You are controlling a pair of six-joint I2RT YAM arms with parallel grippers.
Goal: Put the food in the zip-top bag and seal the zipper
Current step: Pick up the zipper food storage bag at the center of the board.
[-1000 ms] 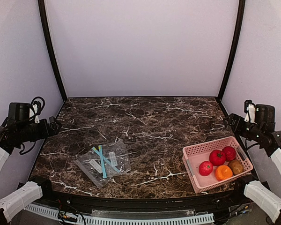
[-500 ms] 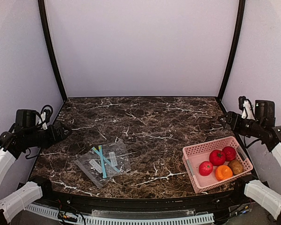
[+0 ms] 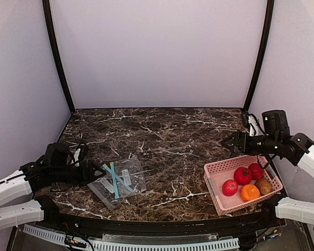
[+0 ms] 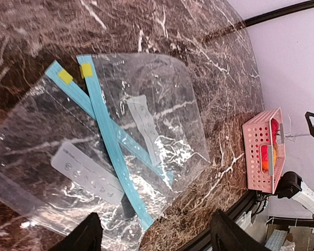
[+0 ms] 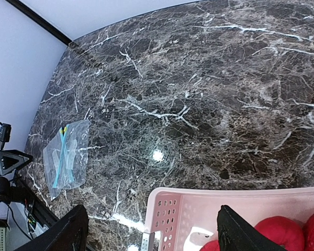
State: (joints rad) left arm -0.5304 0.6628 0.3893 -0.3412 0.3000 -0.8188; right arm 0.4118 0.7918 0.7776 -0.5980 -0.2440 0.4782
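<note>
Two clear zip-top bags (image 3: 118, 179) with teal zipper strips lie flat and overlapping at the front left; they fill the left wrist view (image 4: 120, 141). My left gripper (image 3: 97, 173) is open and empty, low at the bags' left edge; its fingertips (image 4: 88, 236) straddle the bags' near end. Three red fruits (image 3: 243, 175) and an orange one (image 3: 249, 193) sit in a pink basket (image 3: 215, 170) at the front right. My right gripper (image 3: 227, 143) is open and empty above the basket's far left corner (image 5: 170, 196); a red fruit (image 5: 282, 230) shows beside its right finger.
A brown kiwi-like fruit (image 3: 264, 185) lies in the basket too. The dark marble table (image 3: 162, 130) is boxed in by white walls with black corner posts. The basket also shows in the left wrist view (image 4: 262, 151), and the bags in the right wrist view (image 5: 65, 157).
Both arms have swung inward from the sides. The left gripper dropped down and right to the bags' edge. The right gripper moved left and forward to the basket's far corner.
</note>
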